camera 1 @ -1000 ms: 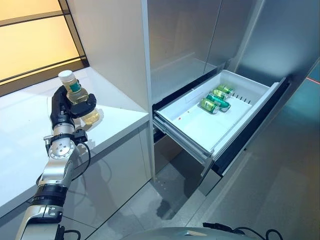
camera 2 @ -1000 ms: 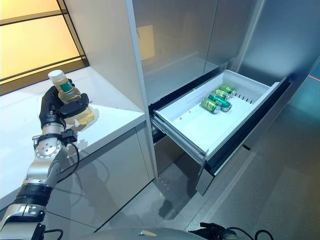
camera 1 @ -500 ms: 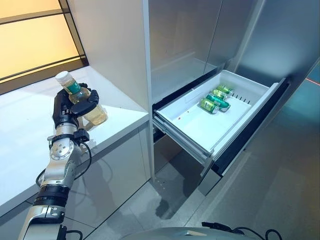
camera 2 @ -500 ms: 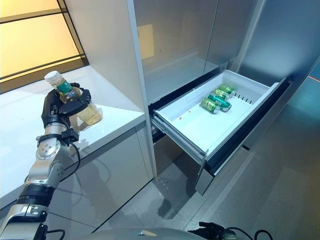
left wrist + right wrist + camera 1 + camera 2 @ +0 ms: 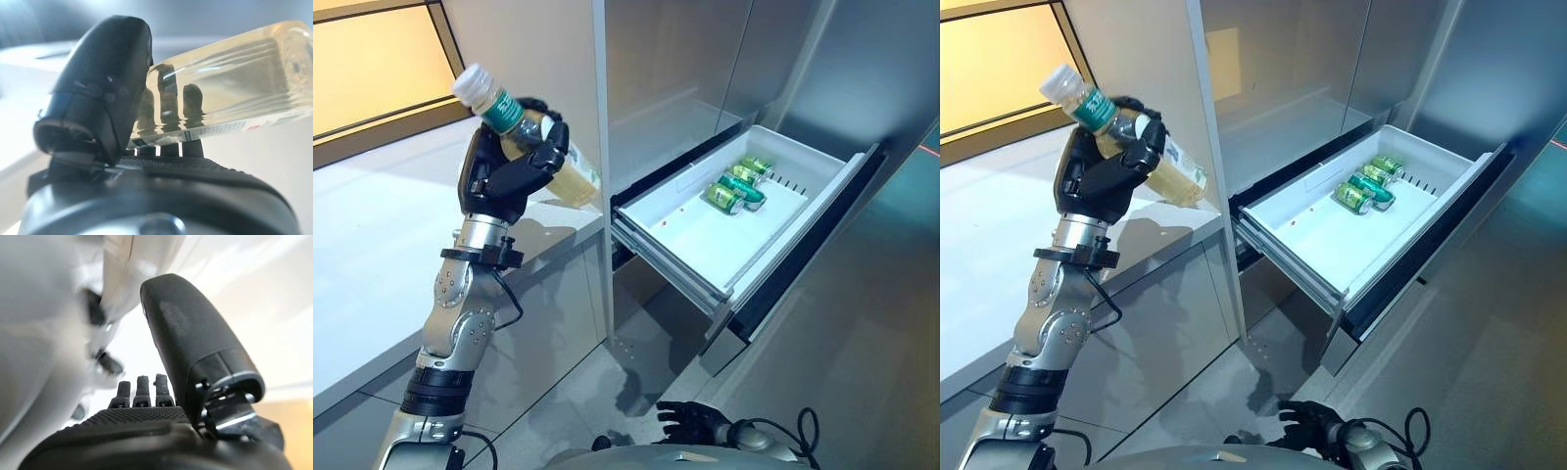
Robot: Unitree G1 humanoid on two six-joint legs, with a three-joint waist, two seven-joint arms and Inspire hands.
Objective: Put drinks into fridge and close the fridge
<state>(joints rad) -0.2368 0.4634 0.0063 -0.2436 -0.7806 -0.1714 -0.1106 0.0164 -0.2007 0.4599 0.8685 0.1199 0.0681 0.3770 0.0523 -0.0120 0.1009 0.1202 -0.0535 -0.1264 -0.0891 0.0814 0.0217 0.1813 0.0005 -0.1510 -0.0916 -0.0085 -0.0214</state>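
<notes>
My left hand (image 5: pixel 504 168) is shut on a clear bottle (image 5: pixel 560 174) of pale yellow drink with a white cap and green label. It holds the bottle tilted, cap up and away, in the air above the white counter's right end, next to the fridge's side wall. The left wrist view shows the thumb (image 5: pixel 100 93) and fingers wrapped round the bottle (image 5: pixel 234 83). The fridge's white drawer (image 5: pixel 700 245) stands pulled out to the right, with green cans (image 5: pixel 736 186) lying at its far end. My right hand (image 5: pixel 690 421) hangs low near the floor, fingers relaxed, holding nothing.
The white counter (image 5: pixel 372 245) runs along the left under an amber panel (image 5: pixel 372 59). The steel fridge front (image 5: pixel 675 69) rises above the drawer. Grey floor (image 5: pixel 842 372) lies in front of and beside the drawer.
My left hand has lifted the bottle off the counter, raised it and carried it right toward the fridge, tilting it more. My right hand has come into view at the bottom.
</notes>
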